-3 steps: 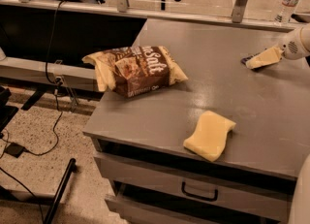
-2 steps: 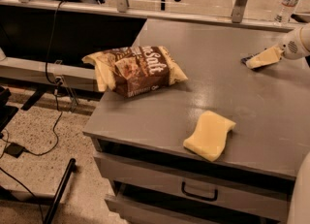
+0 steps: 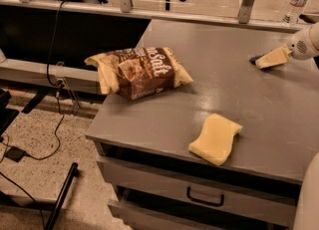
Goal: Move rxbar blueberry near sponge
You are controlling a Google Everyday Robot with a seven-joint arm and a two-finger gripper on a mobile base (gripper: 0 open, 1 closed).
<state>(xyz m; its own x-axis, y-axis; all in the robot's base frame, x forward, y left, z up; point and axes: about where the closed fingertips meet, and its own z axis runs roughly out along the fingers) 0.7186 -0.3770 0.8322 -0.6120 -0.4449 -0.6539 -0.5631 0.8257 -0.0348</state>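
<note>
nothing moved, hand (image 3: 271, 58) at right edge, sponge (image 3: 216, 139) at front edge

gripper (image 3: 269, 58) far rt over table (image 3: 259, 112), no visible shift

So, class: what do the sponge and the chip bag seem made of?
Sponge: likely soft foam, matte, with rounded wavy edges. Chip bag: probably plastic film, glossy and crinkled. The gripper sits far right on the table.

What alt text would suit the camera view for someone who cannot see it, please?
A robot gripper is at a dark snack bar on the grey table's right side. A yellow sponge lies near the front edge, with a chip bag at left.
</note>
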